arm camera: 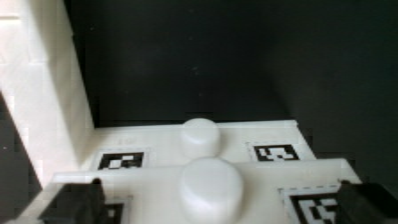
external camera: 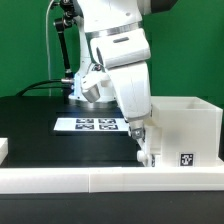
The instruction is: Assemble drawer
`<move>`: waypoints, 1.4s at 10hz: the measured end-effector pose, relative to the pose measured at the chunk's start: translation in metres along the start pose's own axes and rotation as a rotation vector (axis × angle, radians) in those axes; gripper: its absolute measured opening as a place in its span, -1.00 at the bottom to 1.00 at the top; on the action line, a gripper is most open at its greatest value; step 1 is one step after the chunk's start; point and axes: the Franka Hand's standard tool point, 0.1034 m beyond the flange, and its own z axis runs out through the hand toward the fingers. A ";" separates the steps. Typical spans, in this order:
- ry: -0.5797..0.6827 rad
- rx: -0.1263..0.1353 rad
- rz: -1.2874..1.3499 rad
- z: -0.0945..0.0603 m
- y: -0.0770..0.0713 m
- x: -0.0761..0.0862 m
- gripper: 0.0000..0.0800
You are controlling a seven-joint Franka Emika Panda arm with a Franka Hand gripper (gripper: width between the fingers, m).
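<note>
Border rail before half-hidden hand

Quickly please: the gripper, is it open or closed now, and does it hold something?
Gripper: down beside the drawer shell; jaws spread apart in the wrist view, open, holding nothing.

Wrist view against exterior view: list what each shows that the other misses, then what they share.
Only the wrist view shows two rounded knobs on tagged trays and the hand's dark fingers. Only the exterior view shows the arm and the marker board. Both show the white boxy shell, the white rail and black table.
</note>
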 end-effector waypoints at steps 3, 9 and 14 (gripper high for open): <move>0.007 0.011 -0.003 0.004 0.000 0.002 0.62; -0.007 0.015 0.001 0.005 0.002 0.014 0.62; -0.031 0.015 0.040 -0.022 0.001 -0.041 0.62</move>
